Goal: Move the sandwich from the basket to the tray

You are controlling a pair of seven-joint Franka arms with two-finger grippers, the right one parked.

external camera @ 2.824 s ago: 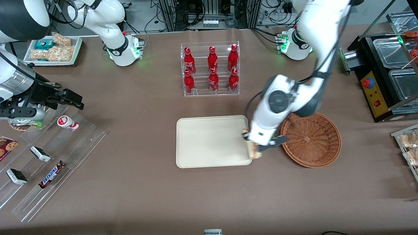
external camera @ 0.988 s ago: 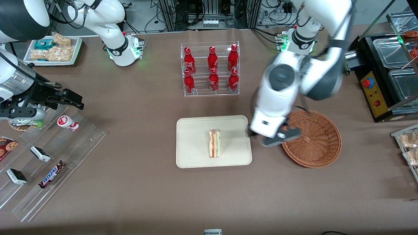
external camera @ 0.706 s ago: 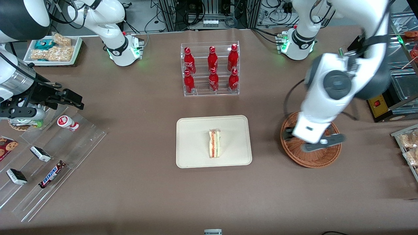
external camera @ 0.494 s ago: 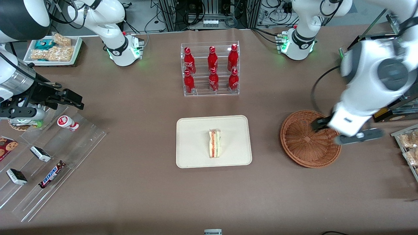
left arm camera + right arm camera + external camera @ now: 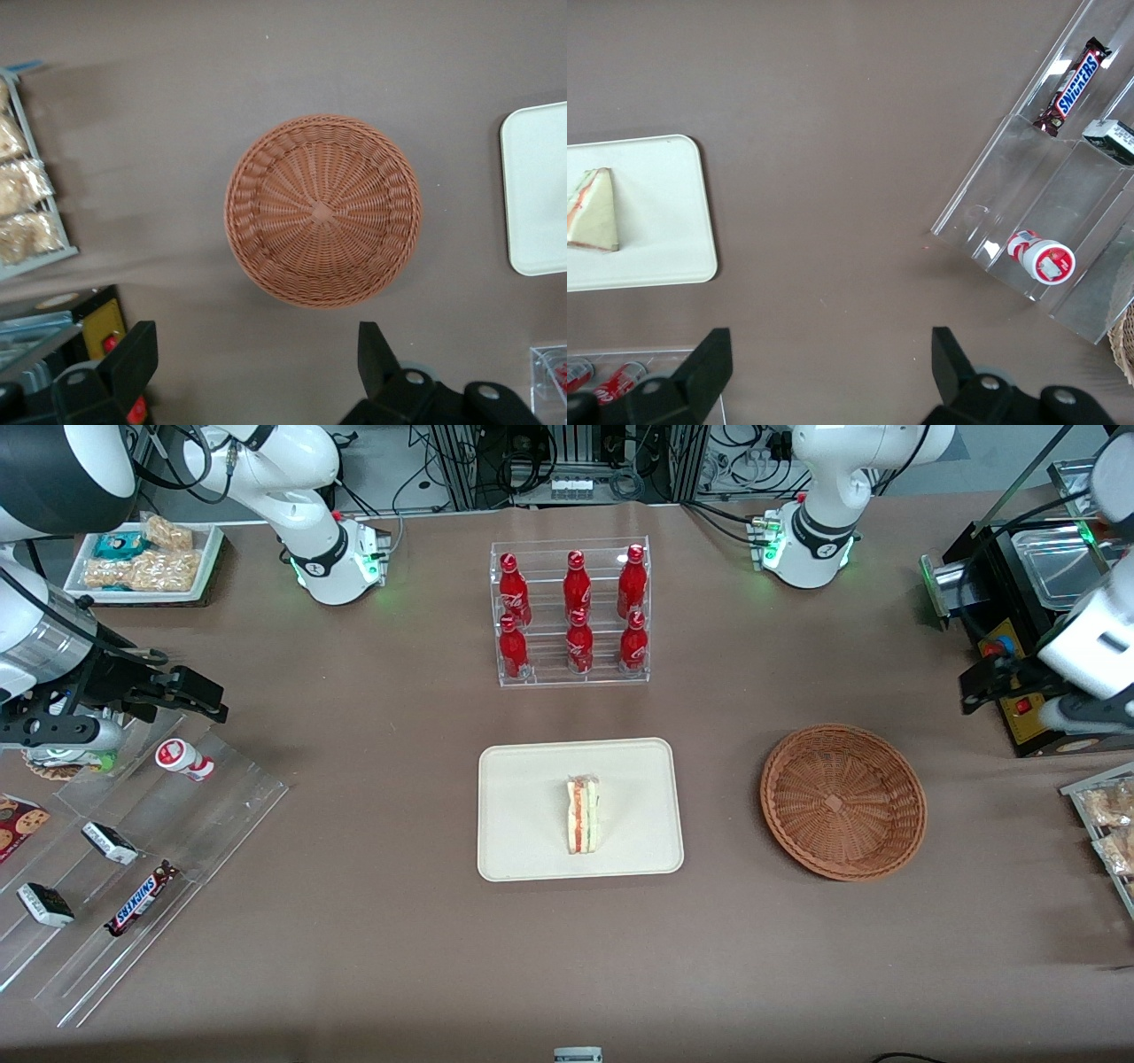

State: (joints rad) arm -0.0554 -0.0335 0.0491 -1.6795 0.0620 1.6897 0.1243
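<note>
Spread wide and holding nothing, the jaws of our left gripper (image 5: 252, 372) hang high above the counter (image 5: 354, 957), toward the working arm's end of it, over the black machine (image 5: 1019, 638) with a red button. From the front we see the gripper (image 5: 1028, 695) well apart from the basket (image 5: 843, 802). Our wrist camera looks straight down on the basket (image 5: 323, 210), which has nothing in it, with one end of the tray (image 5: 540, 199) showing beside it.

We find the sandwich (image 5: 583, 825) standing on the tray (image 5: 523, 779), roughly in its middle, its red and green filling edge facing up. The right wrist camera also catches the sandwich (image 5: 592, 212) standing upright on the tray (image 5: 664, 221). Farther from the front camera than the tray stands a clear rack of red bottles (image 5: 571, 611).
</note>
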